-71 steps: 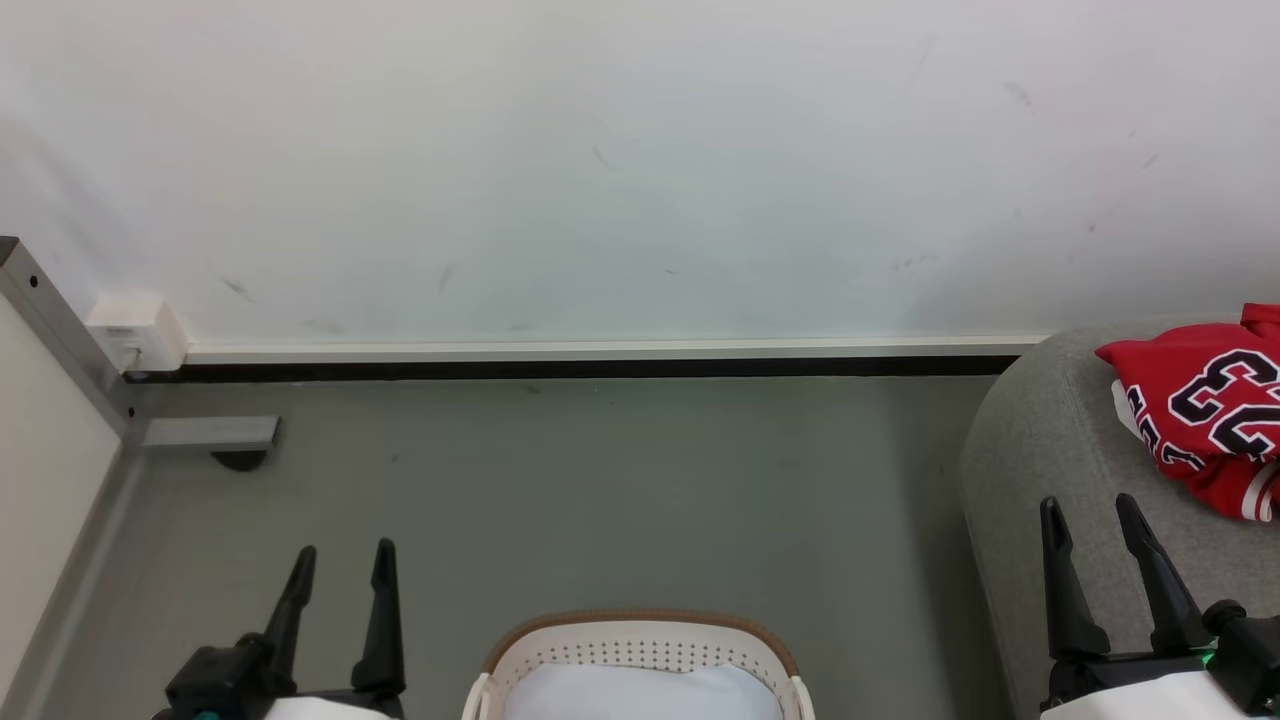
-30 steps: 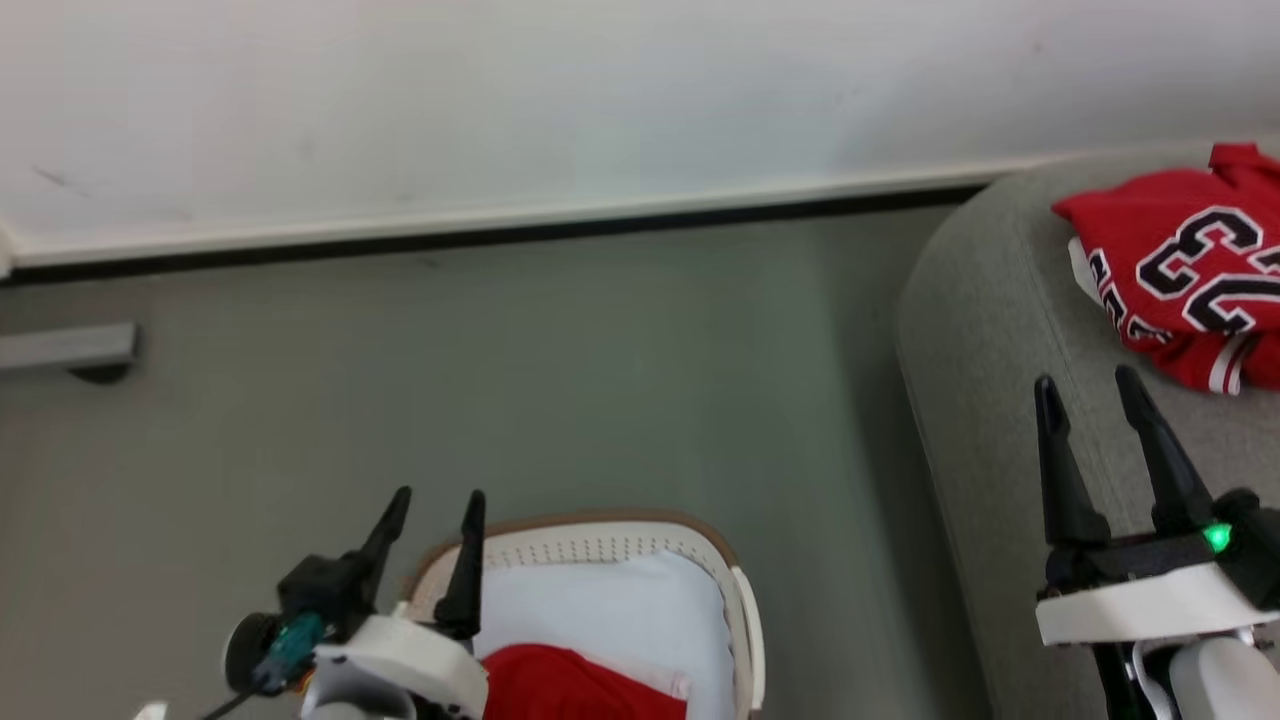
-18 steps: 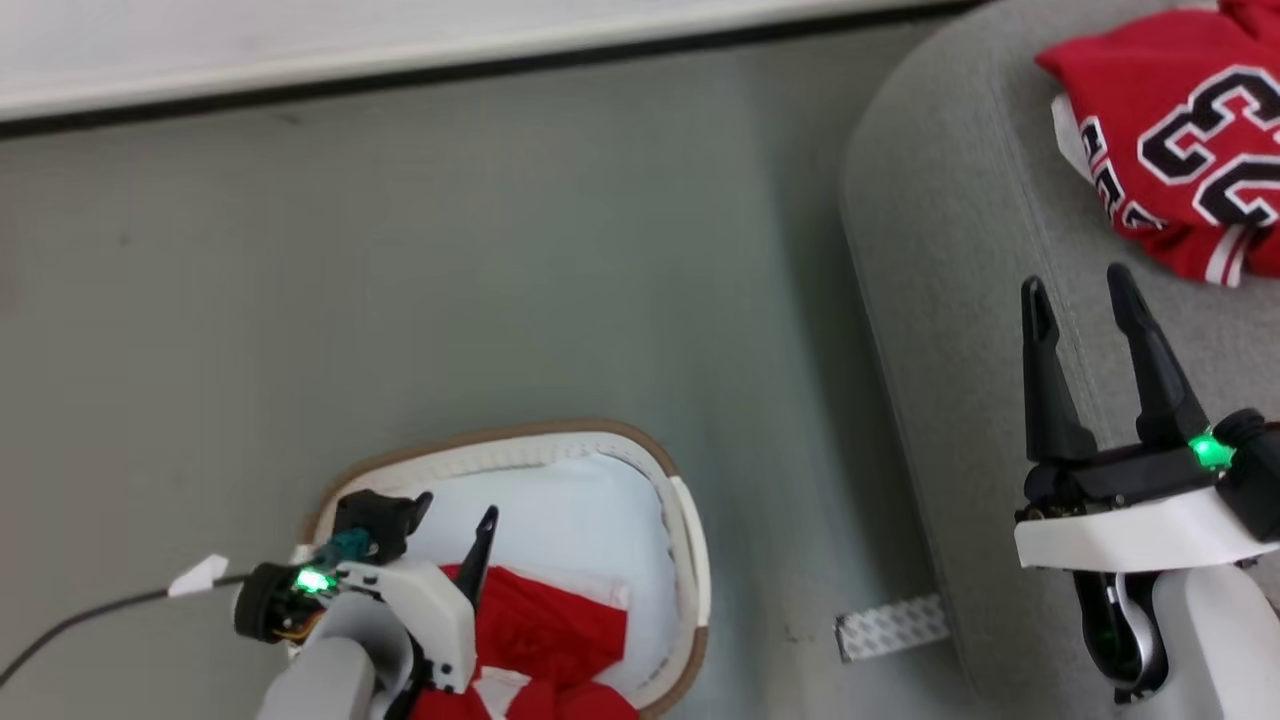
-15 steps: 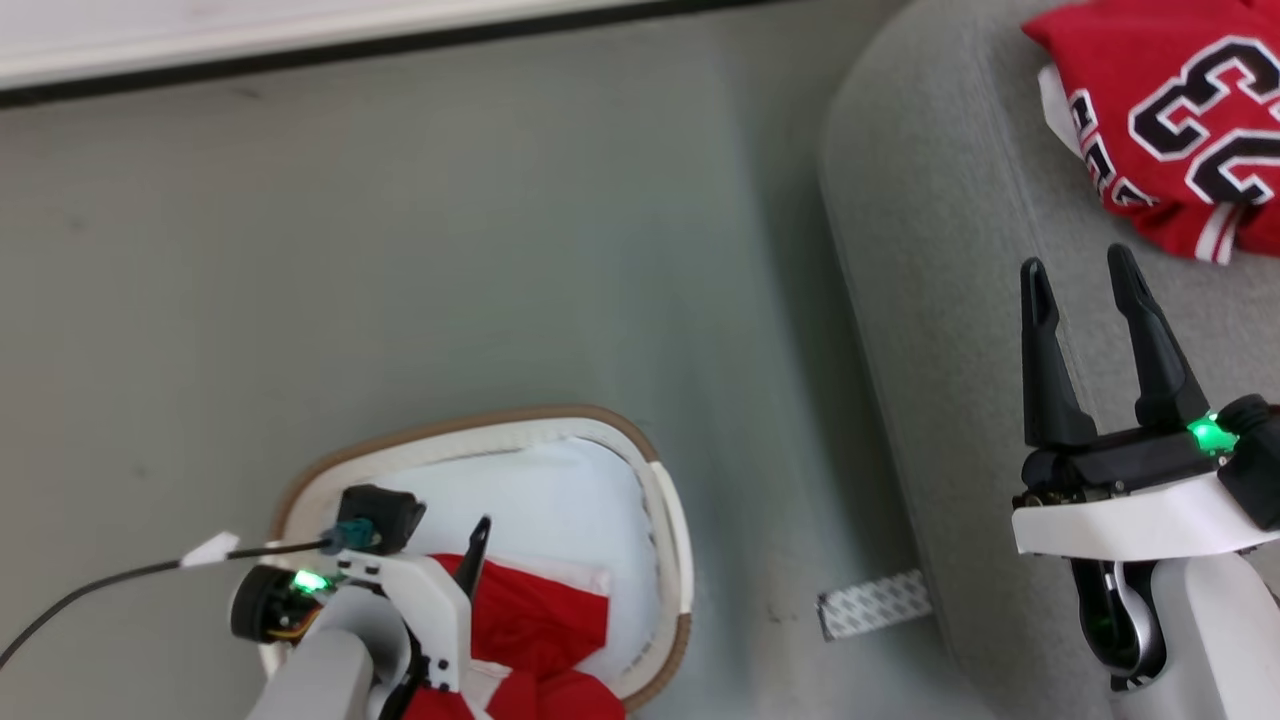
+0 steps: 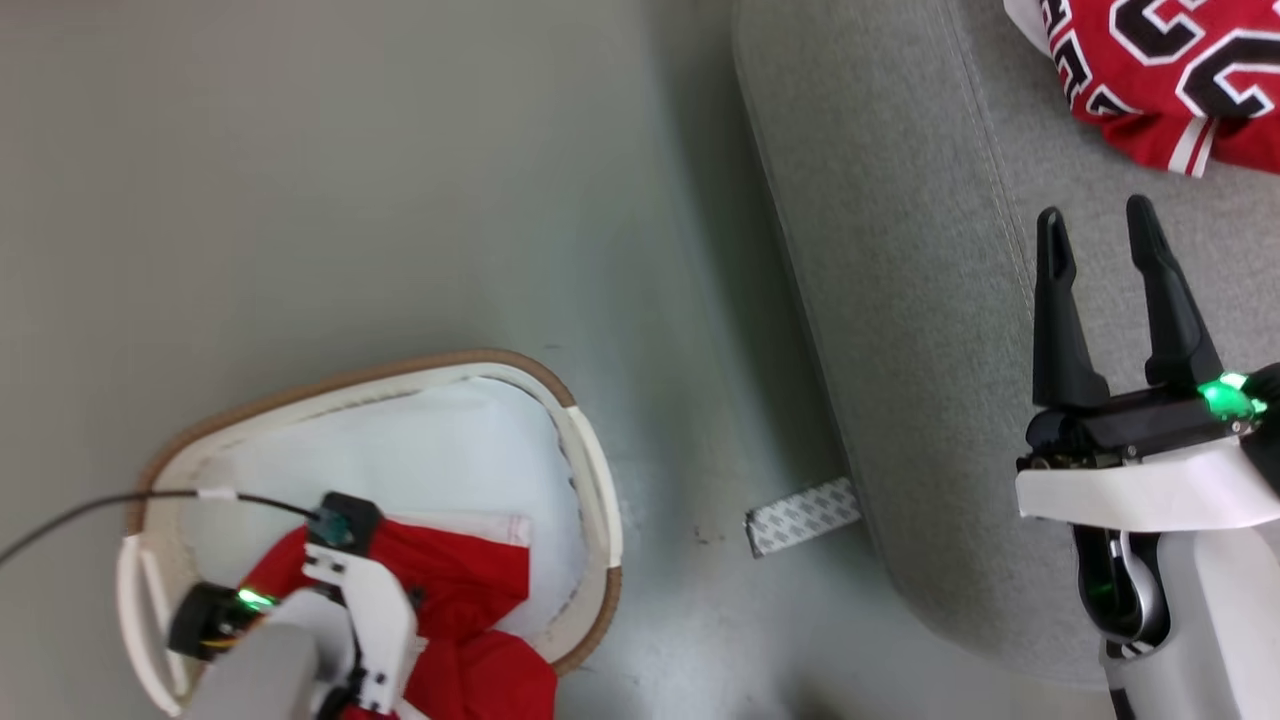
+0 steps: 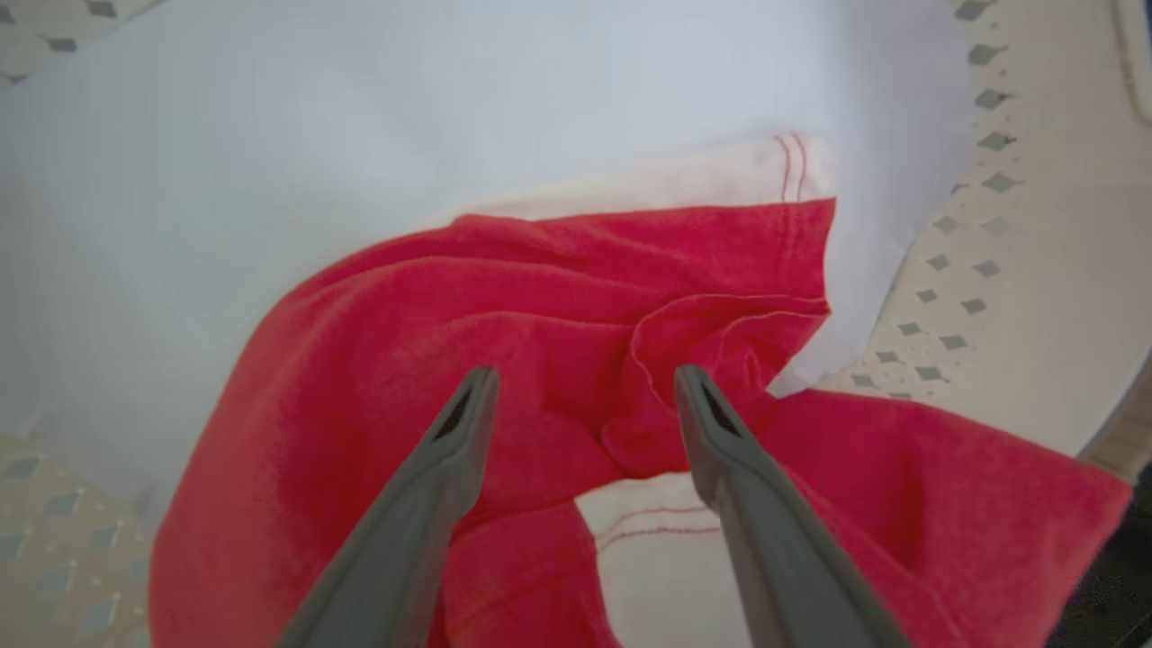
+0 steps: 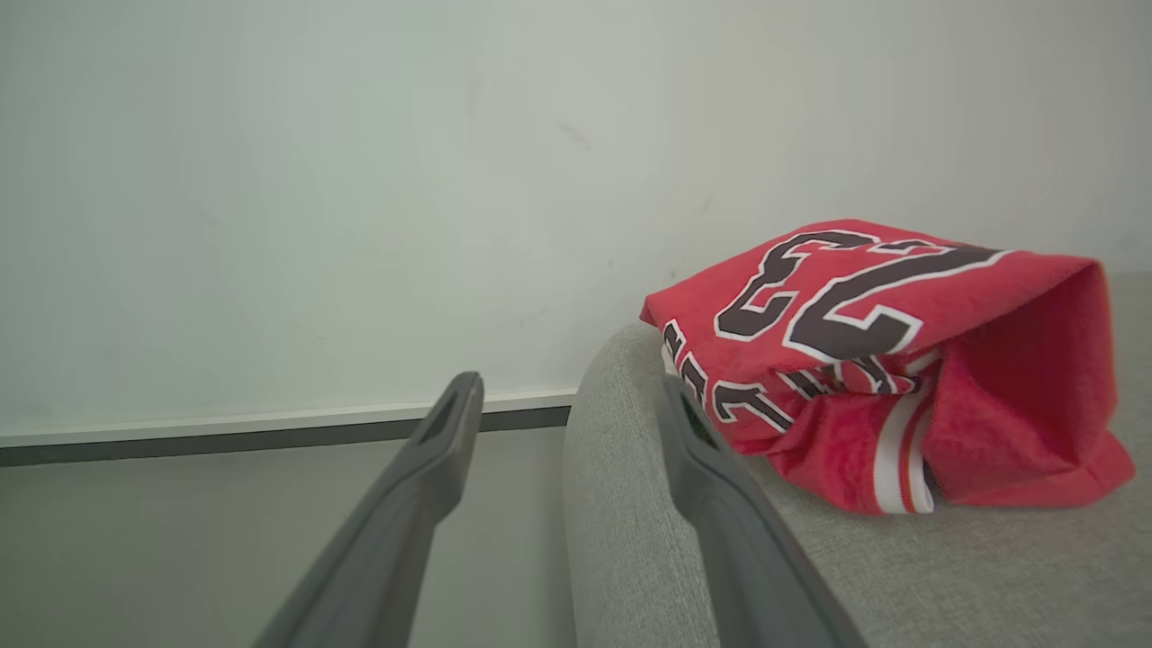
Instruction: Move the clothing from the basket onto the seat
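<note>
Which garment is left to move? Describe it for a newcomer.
On the floor left of the grey seat stands the cream basket with a brown rim. Inside, on white cloth, lies a crumpled red jersey with a white hem. Unlike the jersey on the seat, it shows no numbers.

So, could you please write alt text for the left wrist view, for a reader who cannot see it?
The left gripper, jaws open, points at a crumpled red jersey with white trim, one finger on either side of a fold. The jersey lies on white cloth inside the cream basket, whose wall has rows of small holes.
</note>
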Tool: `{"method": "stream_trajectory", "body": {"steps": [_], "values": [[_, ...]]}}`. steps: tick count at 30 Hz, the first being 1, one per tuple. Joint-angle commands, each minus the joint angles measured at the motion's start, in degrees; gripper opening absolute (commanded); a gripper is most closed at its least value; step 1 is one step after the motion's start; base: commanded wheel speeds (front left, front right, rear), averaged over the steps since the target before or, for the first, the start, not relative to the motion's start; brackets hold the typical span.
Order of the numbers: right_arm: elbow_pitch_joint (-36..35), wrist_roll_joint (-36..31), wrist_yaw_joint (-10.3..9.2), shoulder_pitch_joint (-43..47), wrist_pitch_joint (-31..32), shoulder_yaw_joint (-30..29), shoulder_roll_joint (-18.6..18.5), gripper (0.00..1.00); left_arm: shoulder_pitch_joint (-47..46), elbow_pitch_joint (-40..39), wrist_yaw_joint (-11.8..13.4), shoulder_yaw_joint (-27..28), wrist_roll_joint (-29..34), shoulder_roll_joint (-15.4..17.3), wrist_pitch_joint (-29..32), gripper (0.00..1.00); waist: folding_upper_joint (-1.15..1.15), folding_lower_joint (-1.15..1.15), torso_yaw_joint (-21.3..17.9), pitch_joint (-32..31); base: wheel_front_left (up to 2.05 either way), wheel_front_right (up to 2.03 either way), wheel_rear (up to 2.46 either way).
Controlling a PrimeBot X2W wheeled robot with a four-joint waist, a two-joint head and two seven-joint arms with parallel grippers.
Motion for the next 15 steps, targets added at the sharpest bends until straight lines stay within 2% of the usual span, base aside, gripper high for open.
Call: {"method": "stream_trajectory", "body": {"steps": [1,15], "values": [[-0.46,0.37,-0.13,-1.17,0.03,-0.14,0.29,1.00,-1.39,1.23,0.18,-0.36,0.43,1.26,0.38,1.00,0.00,-0.01,-1.84,2.22,0.00,0.00,0.00],[-0.80,3.42,-0.13,-2.26,0.03,0.28,0.68,1.00,-5.82,7.09,1.05,-4.05,2.93,2.87,4.21,1.00,0.00,-0.01,-5.70,7.69,0.00,0.00,0.00]]}}
